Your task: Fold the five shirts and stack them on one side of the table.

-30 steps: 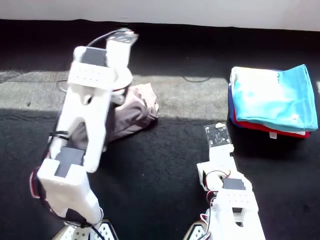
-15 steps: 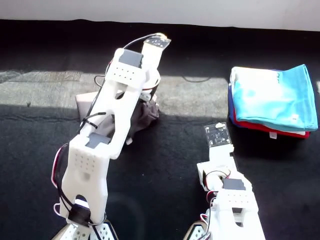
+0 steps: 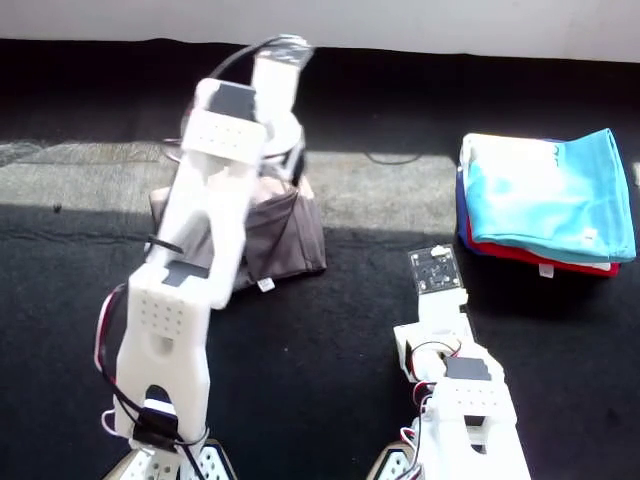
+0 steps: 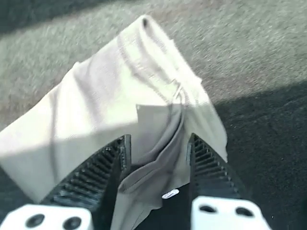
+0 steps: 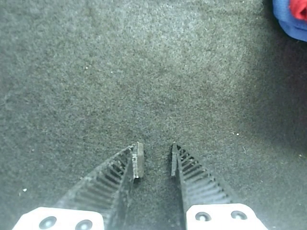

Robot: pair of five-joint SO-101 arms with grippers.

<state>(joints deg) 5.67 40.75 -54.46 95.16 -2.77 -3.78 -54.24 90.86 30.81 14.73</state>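
Now my left gripper hangs released over the taupe shirt, which lies half-folded on the worktop, well apart from the folded stack, so I can pinch its loose flap; my right gripper rests parted, empty.

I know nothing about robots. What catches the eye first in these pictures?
A big white left arm stretches across the dark table, its jaws open over a loosely folded taupe shirt. On the table's right side sits a neat stack of folded shirts, bright blue on top.
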